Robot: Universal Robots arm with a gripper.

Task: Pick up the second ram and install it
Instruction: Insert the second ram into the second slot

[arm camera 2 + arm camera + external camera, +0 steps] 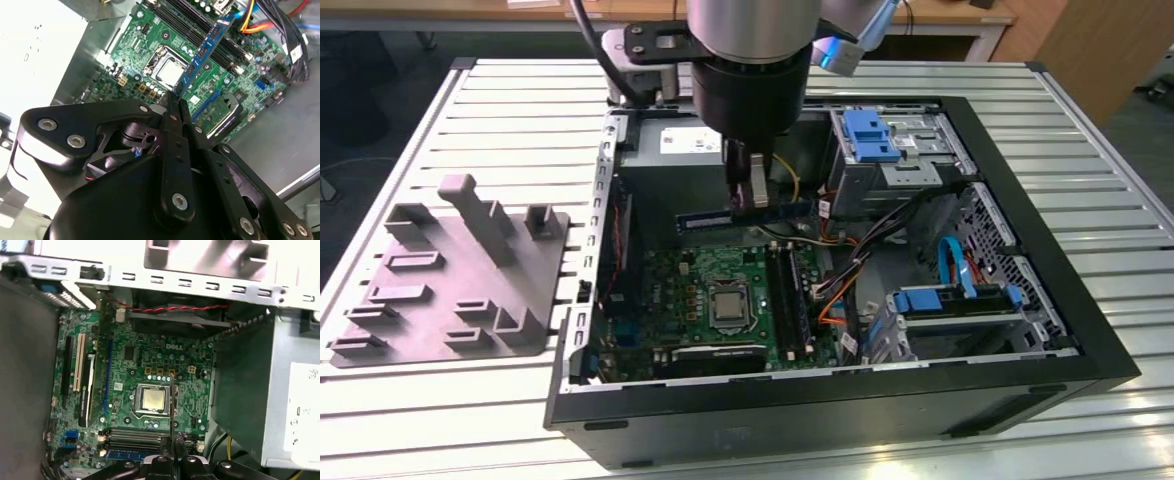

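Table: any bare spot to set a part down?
Free: table on the exterior view's right of the case, and the near corner by the grey fixture. Crowded: inside the case, gripper holding the memory stick above the motherboard.

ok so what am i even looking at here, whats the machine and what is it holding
It is a robot arm with a gripper at its tip, reaching into an open computer case that lies on a slatted table. The exterior view comes from a camera off the arm. Both wrist views come from cameras riding on the arm, looking past the gripper at the green motherboard. The gripper is shut on a ram stick, a thin, long memory card, and holds it above the motherboard. On the table, at the exterior view's left, stands a grey fixture with upright posts.
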